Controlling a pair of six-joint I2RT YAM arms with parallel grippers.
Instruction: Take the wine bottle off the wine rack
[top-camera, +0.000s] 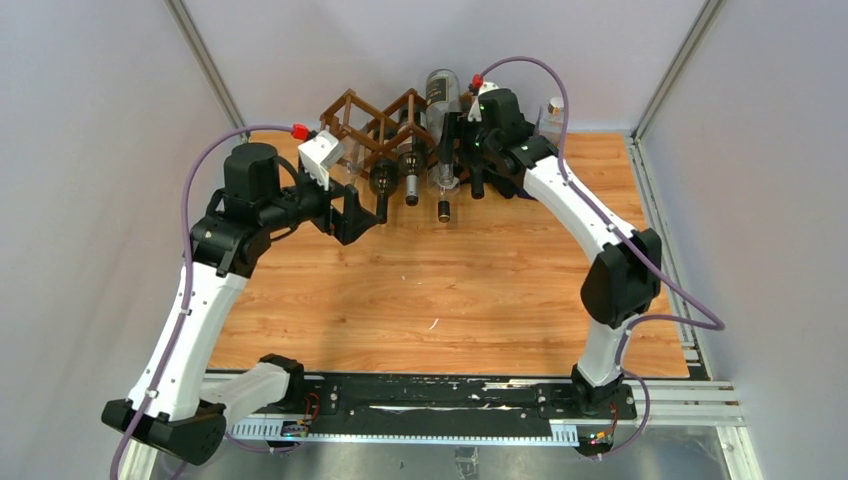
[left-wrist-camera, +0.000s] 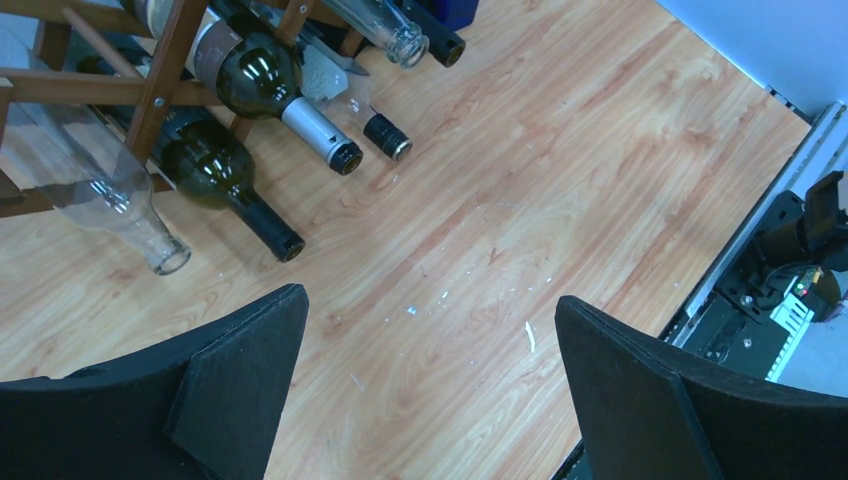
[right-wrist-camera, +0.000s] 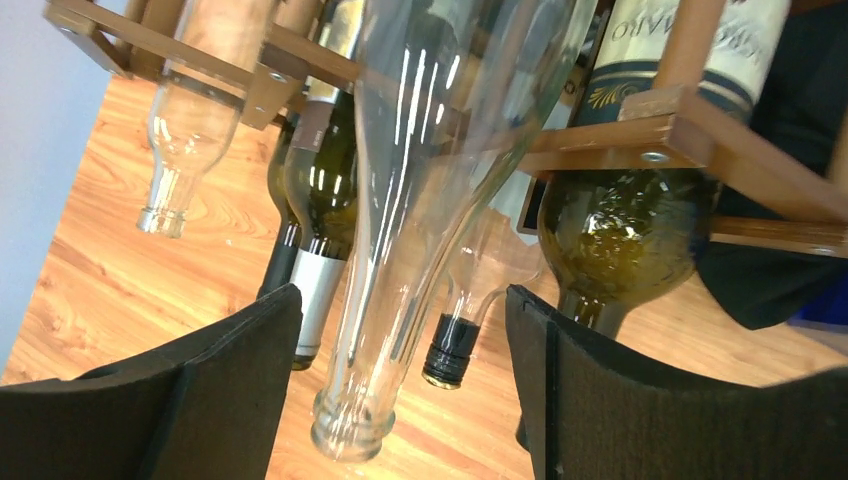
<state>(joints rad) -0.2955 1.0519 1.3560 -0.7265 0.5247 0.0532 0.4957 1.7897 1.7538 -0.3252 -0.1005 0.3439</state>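
While the rack (right-wrist-camera: 700, 135) stands at the far side of the bench (top-camera: 430, 290), many bottles are kept in its cells, and their necks are pointed out and down from its front. The clear bottle (right-wrist-camera: 400, 200) is found at the right end of the rack. Its body is held by a cell, and its neck is stuck out in front of the rack, with the open mouth at the low end.

The right fingers (right-wrist-camera: 230, 390) are placed on both sides of this neck, just in front of the rack. They are spread apart, and a small gap is seen between each finger and the glass, so the bottle is not pinched.

A green bottle (right-wrist-camera: 620, 230) with a label is seen in a cell just beside the clear one. A small bottle (right-wrist-camera: 455, 350) with a dark cap is tucked lower in the rack, behind the clear neck.

The left fingers (left-wrist-camera: 240, 380) are held over the bench in front of the rack's left end. They are opened wide, and only bare wood with a few white specks (left-wrist-camera: 410, 310) is seen between them. Two dark bottles (left-wrist-camera: 215, 165) are seen low at that end of the rack.
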